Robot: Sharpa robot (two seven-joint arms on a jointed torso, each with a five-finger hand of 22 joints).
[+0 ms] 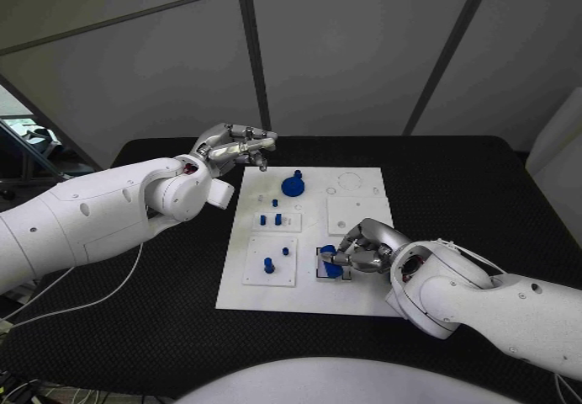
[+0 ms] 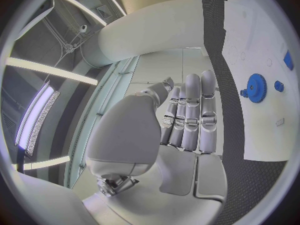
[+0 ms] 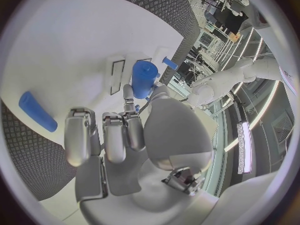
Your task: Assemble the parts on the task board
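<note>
Fingers [image 3: 131, 130] of the right hand [image 1: 360, 248] grip a blue part [image 3: 144, 79] on the task board [image 1: 243, 290]

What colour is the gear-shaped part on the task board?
Blue. The gear-shaped part shows best in the left wrist view.

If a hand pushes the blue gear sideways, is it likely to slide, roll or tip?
The gear lies flat on the board, so it would probably slide, not roll. It looks rigid, light plastic. Its raised hub might catch a finger.
</note>
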